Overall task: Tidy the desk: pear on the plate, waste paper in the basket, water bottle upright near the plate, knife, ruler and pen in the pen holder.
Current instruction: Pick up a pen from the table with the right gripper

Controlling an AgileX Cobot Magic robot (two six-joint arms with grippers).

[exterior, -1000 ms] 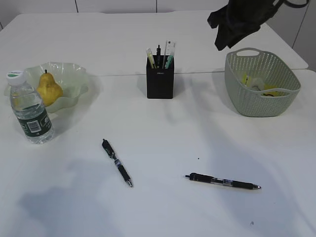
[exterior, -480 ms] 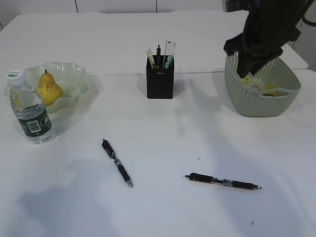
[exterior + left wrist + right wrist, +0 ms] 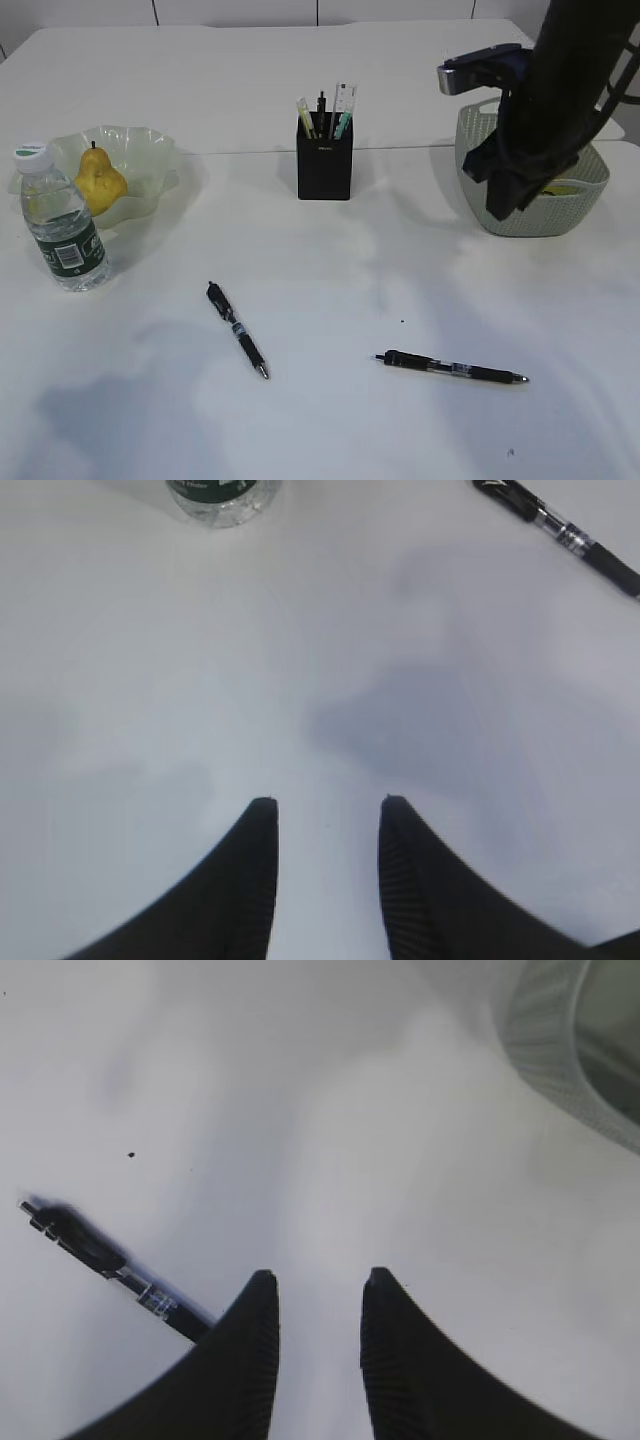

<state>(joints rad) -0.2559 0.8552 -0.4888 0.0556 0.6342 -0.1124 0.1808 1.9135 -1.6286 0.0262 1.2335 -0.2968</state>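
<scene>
Two pens are left on the desk [image 3: 330, 260]. The rest looks sorted: pear [image 3: 99, 181] on the plate [image 3: 150, 150], water bottle [image 3: 62, 222] upright just beside it, yellow waste paper [image 3: 560, 188] in the basket [image 3: 535, 215], ruler [image 3: 343, 108] and other sticks in the pen holder [image 3: 324, 158].

The relation that matters is right gripper [image 3: 315, 1278] vs. the right pen [image 3: 450, 369]. In the ext. view the right arm hangs in front of the basket's near wall, above the desk; the pen lies toward the camera from it and a bit left, long axis roughly left-right across the desk, tip pointing right. In the right wrist view the pen [image 3: 110, 1260] sits low-left of the jaws, slanting down toward the left finger, its lower end hidden behind it. The jaws stand partly apart with nothing between them — empty.

The left gripper [image 3: 322, 802] is also part-open and empty, over bare desk. The left pen [image 3: 237, 329] lies diagonal, cap end up-left, tip down-right; in the left wrist view it [image 3: 565, 535] sits far up-right, bottle base [image 3: 222, 492] at the top edge.

Judgement: each arm takes its nearer pen — right one first. There is open room all round both pens and no edge close; the basket is the only obstacle, beside the right arm.
</scene>
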